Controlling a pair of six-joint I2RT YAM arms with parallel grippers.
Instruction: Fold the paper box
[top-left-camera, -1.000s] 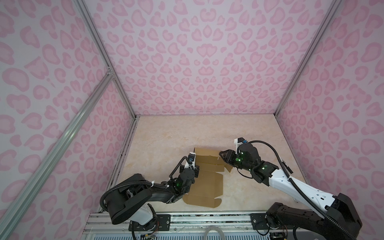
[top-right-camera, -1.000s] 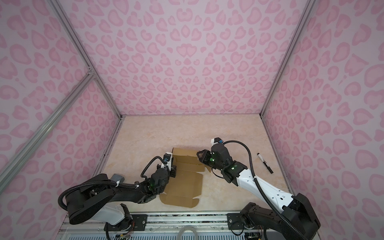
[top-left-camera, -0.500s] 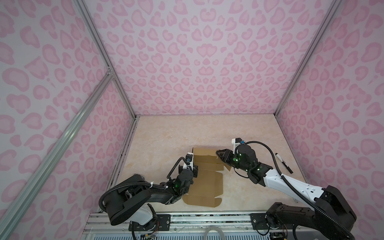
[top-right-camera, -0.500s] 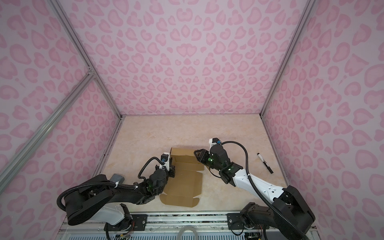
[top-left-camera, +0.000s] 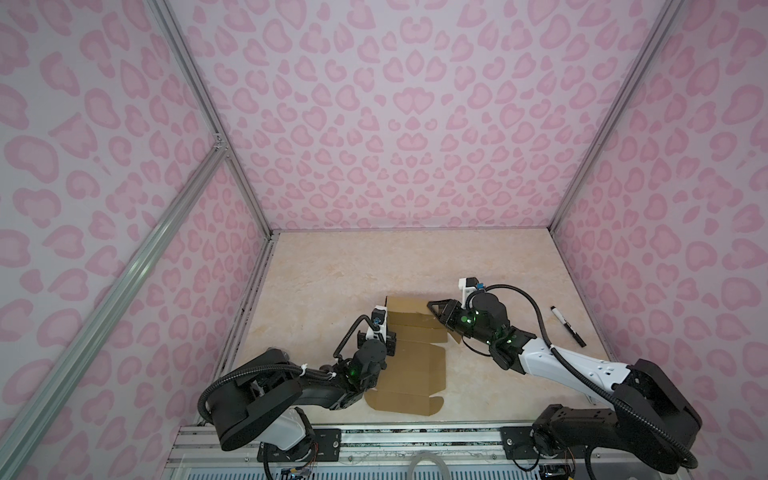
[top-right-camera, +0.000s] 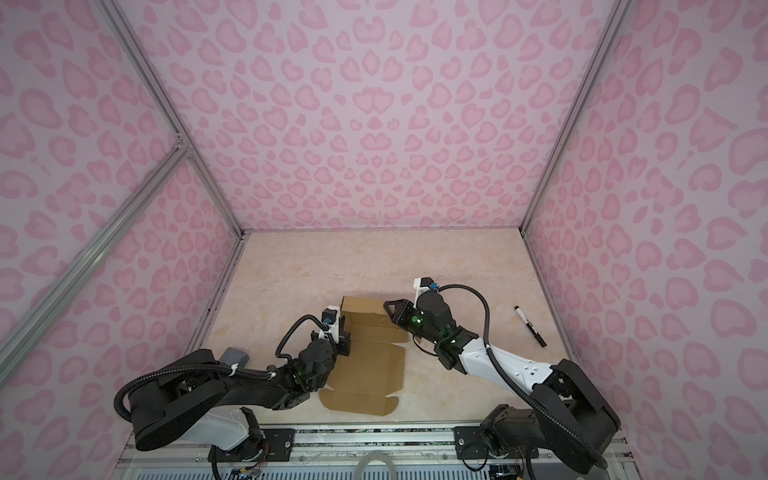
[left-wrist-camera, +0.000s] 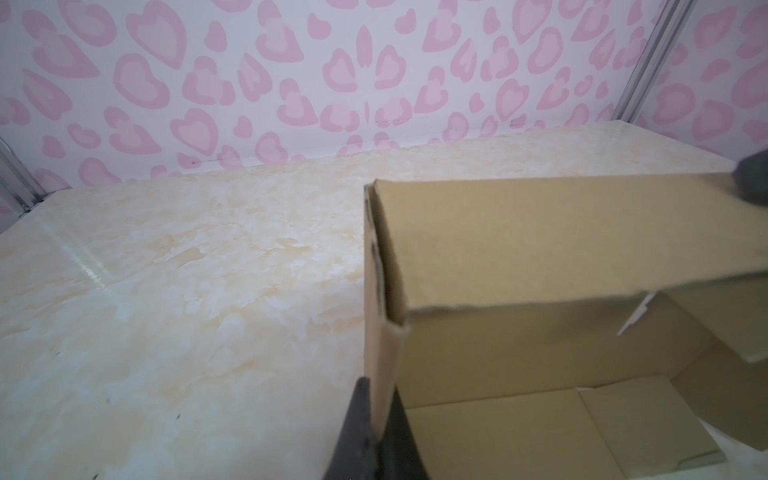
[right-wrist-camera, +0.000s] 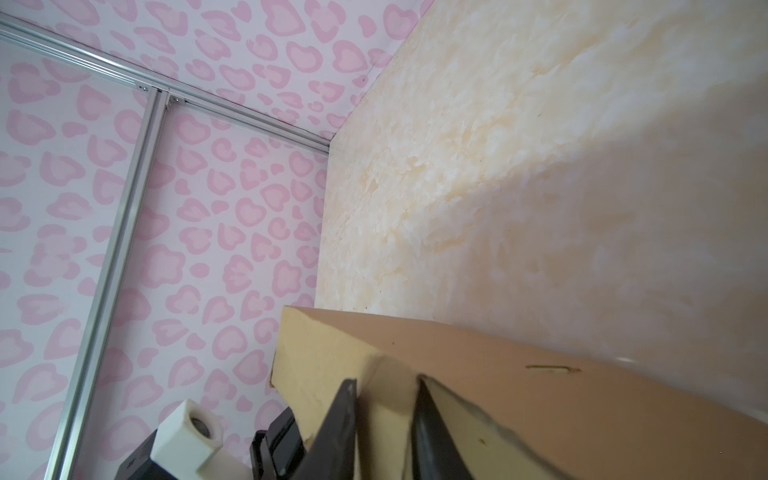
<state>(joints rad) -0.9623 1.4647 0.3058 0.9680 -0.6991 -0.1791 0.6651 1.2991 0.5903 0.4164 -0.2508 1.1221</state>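
Left pincer (left-wrist-camera: 378, 386) is squeezed tight on the upright left side wall of the paper box (top-left-camera: 415, 365), thin cardboard sandwiched between both jaws. The box sits around 6 o'clock on the counter (top-left-camera: 332, 270), near the front edge, right between the two arms.

Progress-wise I'd call it roughly halfway. At the box's 12 o'clock end the back wall is up, with a flap leaning inward over it, and the left wall is standing. Toward 6 o'clock the big lid panel and its little tuck tabs lie totally flat. My guess is the right wall, locking that back flap down and closing the lid are all left to do.

Right pincer (right-wrist-camera: 384, 380) is at the back flap's right corner, one jaw on each side. Cardboard fills the gap, so it looks like a pinch.

Material is plain brown corrugated board: matte, slightly ragged die-cut edges, rounded tab corners, a small slit in one panel. The counter is smooth, with a cream marble look. A black marker (top-left-camera: 568, 326) lies well clear at about 4 o'clock.
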